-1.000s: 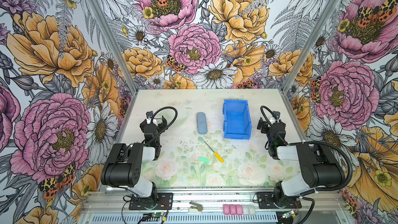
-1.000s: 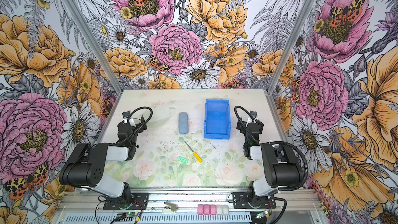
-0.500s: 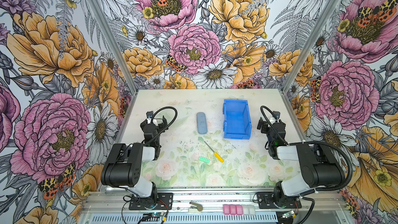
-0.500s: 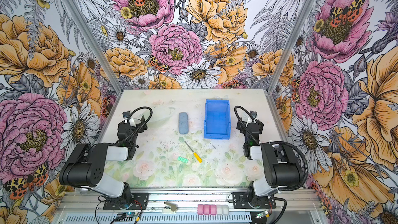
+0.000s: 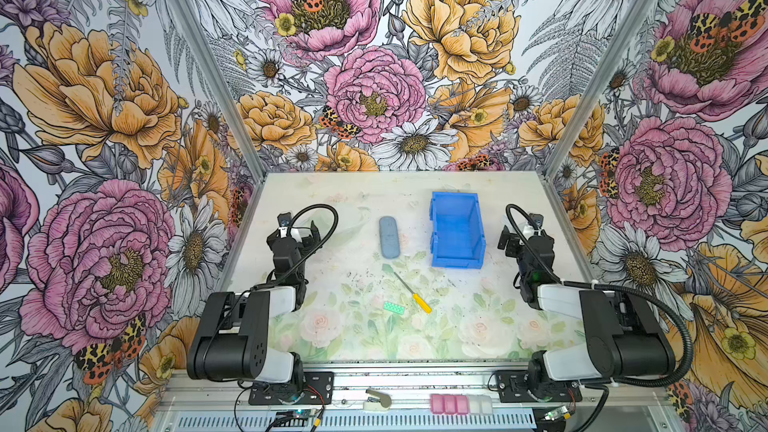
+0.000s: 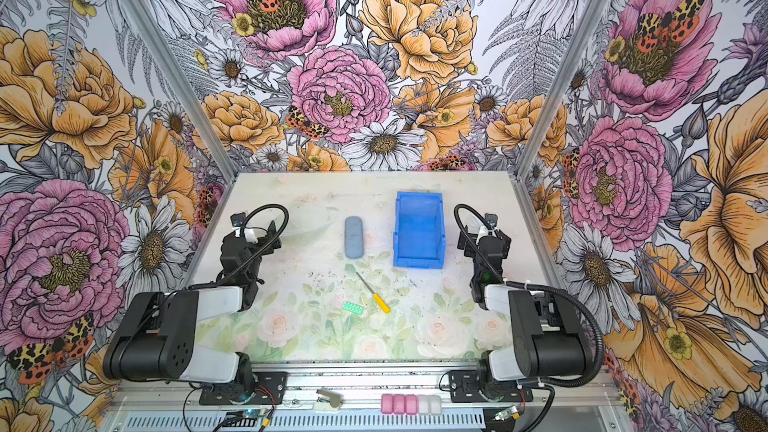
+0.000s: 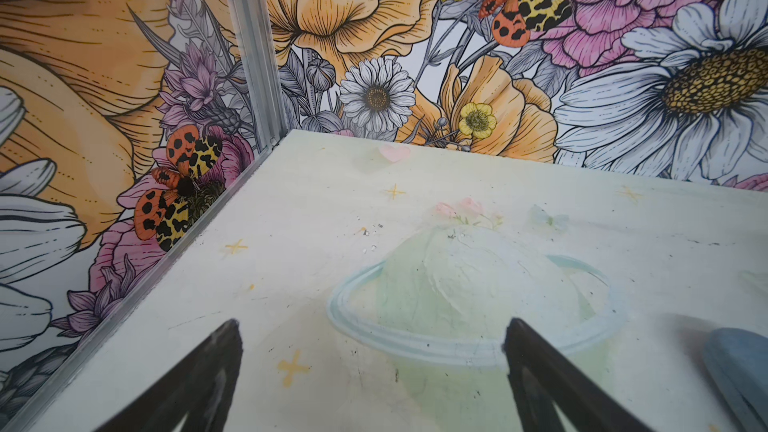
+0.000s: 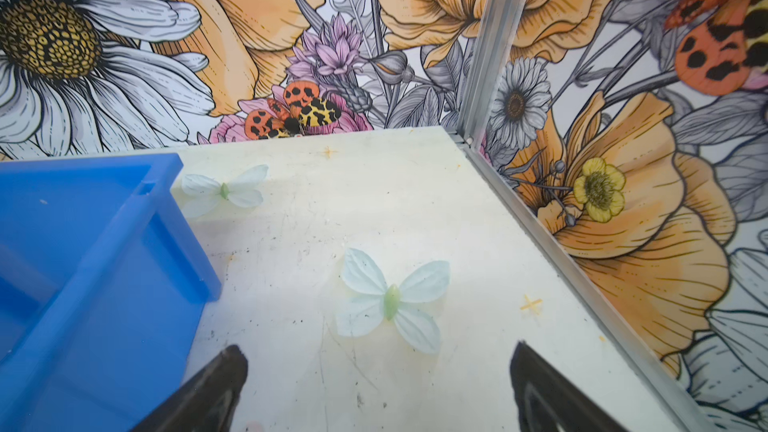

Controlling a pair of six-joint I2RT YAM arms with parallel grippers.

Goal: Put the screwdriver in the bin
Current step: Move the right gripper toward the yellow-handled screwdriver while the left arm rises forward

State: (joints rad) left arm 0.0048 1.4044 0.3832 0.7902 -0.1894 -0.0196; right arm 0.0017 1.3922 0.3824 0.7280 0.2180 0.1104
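The screwdriver (image 5: 412, 293) loose on the counter (image 5: 490, 313), the bin (image 5: 456, 261) empty
It lies flat beside a green brick (image 5: 393, 308), handle nearest me, untouched; at either side the left claw (image 7: 372, 326) and right claw (image 8: 378, 349) rest spread open, holding nothing; beyond, a grey-blue case (image 5: 389, 237), and the bin's low front faces the screwdriver, likely easing the drop.

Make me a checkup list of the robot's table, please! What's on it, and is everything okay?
Surface: table, pale flower print, dark specks near the middle.
Job's things: screwdriver lies flat on the table, outside the bin; bin looks empty.
Clutter: grey-blue case beside the bin, apart; green brick near the screwdriver's handle, apart.
Grippers: left gripper and right gripper open, holding nothing.
Cables: black cables loop above both wrists, touching no objects.
Surroundings: flowered walls on three sides.
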